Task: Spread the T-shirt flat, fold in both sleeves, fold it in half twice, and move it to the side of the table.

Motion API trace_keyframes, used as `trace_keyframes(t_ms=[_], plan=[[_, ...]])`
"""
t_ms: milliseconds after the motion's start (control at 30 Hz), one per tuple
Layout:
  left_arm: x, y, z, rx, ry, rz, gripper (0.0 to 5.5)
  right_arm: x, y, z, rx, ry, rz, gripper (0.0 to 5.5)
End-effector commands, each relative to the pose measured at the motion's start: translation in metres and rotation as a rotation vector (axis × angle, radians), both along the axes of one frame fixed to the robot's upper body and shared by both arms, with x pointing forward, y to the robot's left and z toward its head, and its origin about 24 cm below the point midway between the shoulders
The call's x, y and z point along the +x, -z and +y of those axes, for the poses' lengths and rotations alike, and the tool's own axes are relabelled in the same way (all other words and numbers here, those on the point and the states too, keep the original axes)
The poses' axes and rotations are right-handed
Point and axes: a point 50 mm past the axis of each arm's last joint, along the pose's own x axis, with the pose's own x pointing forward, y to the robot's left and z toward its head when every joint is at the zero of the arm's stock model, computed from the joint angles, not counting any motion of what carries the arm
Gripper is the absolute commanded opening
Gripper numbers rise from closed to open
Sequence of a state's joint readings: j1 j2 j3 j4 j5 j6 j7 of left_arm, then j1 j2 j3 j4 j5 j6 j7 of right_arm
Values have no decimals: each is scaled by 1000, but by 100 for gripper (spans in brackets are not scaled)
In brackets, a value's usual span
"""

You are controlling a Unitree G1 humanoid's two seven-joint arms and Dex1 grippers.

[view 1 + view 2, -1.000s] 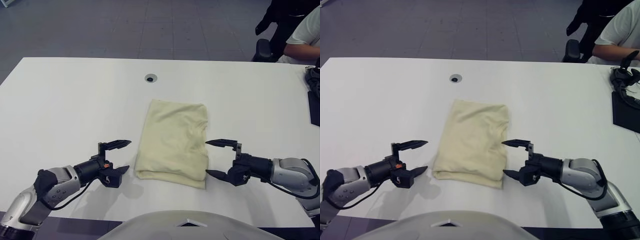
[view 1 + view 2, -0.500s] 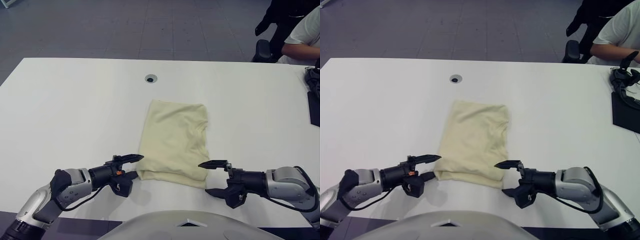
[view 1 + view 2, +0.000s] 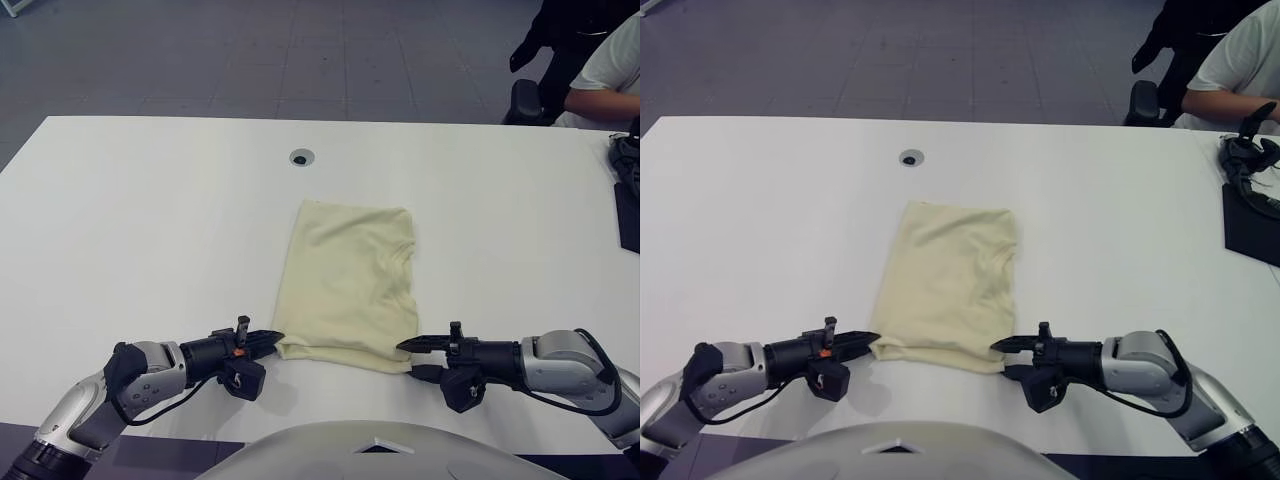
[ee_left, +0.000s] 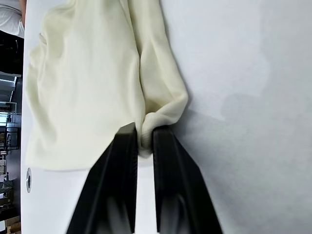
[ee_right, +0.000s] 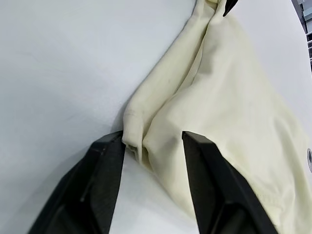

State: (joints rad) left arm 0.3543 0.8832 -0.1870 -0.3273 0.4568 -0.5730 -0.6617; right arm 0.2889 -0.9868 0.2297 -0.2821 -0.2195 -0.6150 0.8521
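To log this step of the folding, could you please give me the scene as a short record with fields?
garment: T-shirt, pale yellow, folded into a long rectangle, lying flat
surface: white table, shirt near its middle
left gripper: at the shirt's near left corner, jaws shut on the cloth
right gripper: at the near right corner, jaws open either side of the cloth
other: round grommet in the table beyond the shirt
stage: no sleeve sticks out; shirt not yet at the table's side

Office or lab, white desk (image 3: 150,200) w/ cable grommet (image 3: 301,157), grey tile floor (image 3: 250,50)
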Motion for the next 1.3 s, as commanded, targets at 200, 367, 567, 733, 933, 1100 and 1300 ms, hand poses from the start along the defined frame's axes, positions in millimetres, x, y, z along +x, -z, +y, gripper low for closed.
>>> trace_keyframes(t_ms=[200,367,567,733,933,1100,1300], plan=[[0,4,4,20,-20,46,5,-6,14,-6,-67,30,116,54],[-1,5,6,21,-33,66,5,-5,16,-8,-62,58,147,3],[-17,-15,8,-74,-107,299,5,0,-8,-14,141,209,373,3],[-33,-47,13,-188,-138,488,5,-1,-37,-25,319,241,619,3],[-46,-87,19,-336,-146,602,5,-10,-74,-31,567,195,751,3],[-51,-103,18,-347,-113,604,5,-14,-87,-31,564,175,726,3],[-35,-103,20,-325,-114,595,5,6,-79,-29,520,226,623,3]])
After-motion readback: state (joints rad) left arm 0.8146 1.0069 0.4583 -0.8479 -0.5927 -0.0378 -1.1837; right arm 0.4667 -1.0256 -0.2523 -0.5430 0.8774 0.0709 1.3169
